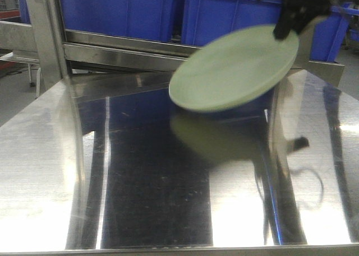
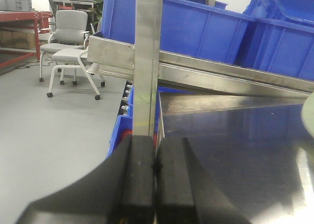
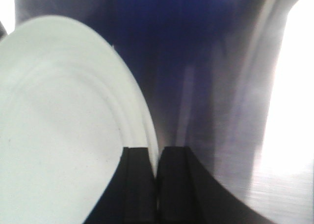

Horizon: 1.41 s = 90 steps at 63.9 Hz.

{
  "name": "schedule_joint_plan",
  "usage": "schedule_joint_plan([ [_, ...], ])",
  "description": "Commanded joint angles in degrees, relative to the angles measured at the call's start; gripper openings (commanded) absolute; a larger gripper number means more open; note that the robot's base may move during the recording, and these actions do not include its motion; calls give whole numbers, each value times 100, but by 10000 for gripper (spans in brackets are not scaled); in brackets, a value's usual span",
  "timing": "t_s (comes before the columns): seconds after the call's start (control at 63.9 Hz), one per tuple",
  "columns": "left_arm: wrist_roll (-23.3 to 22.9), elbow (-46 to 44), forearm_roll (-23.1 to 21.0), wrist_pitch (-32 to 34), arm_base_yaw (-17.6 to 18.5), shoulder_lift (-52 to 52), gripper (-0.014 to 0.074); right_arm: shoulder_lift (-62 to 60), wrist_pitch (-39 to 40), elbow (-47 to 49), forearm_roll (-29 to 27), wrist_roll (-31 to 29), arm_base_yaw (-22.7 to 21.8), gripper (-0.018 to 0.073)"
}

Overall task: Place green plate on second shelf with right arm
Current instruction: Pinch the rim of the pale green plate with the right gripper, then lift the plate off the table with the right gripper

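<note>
R hand [image 3: 157, 158] closed to a narrow pinch on the rim of the green plate [image 1: 234, 70], one finger each side of the edge. R arm [image 1: 297, 4] comes in from top right in front view, w/ the hand at the plate's upper-right rim. Plate tilted, low side left, in the air above steel counter [image 1: 140, 200], in front of blue bins [image 1: 134, 9]; blurred. L hand [image 2: 156, 155] pressed together, holding nothing, by the counter's edge.

**Q:** how's the right gripper [image 1: 285, 27] looking?
**A:** top right of the front view, hanging off the right arm [image 1: 300, 1]. Its fingers are pinched on the rim of the green plate [image 1: 233, 71], which is tilted in mid-air.
**Q:** and the left gripper [image 2: 156, 148]?
**A:** its pads are pressed flat together and it's pointing roughly level.
</note>
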<state>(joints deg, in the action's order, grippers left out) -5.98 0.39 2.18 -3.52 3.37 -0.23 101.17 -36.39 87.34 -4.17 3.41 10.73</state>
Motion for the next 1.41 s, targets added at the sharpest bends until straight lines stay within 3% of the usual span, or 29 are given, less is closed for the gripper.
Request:
schedule_joint_plan([
  [0.0, -25, 234, -16, 462, 25, -99, 131, -921, 703, -18, 86, 96, -29, 27],
  [0.235, -25, 234, -16, 462, 25, -99, 131, -2874, 2725, -1610, 417, 514, -30, 27],
  [0.485, -25, 234, -16, 462, 25, -99, 131, -5175, 3818, -3756, 1252, 494, -35, 27],
  [0.751, -25, 234, -16, 462, 25, -99, 131, -7709, 3890, -5429, 1396, 494, -35, 27],
  [0.876, -25, 234, -16, 462, 25, -99, 131, -8622, 3376, -5859, 1402, 494, -35, 27],
  [1.016, -25, 234, -16, 462, 25, -99, 131, -8908, 2610, -5960, 1396, 494, -35, 27],
  [1.392, -25, 234, -16, 462, 25, -99, 131, -8907, 3081, -5960, 1396, 494, -35, 27],
])
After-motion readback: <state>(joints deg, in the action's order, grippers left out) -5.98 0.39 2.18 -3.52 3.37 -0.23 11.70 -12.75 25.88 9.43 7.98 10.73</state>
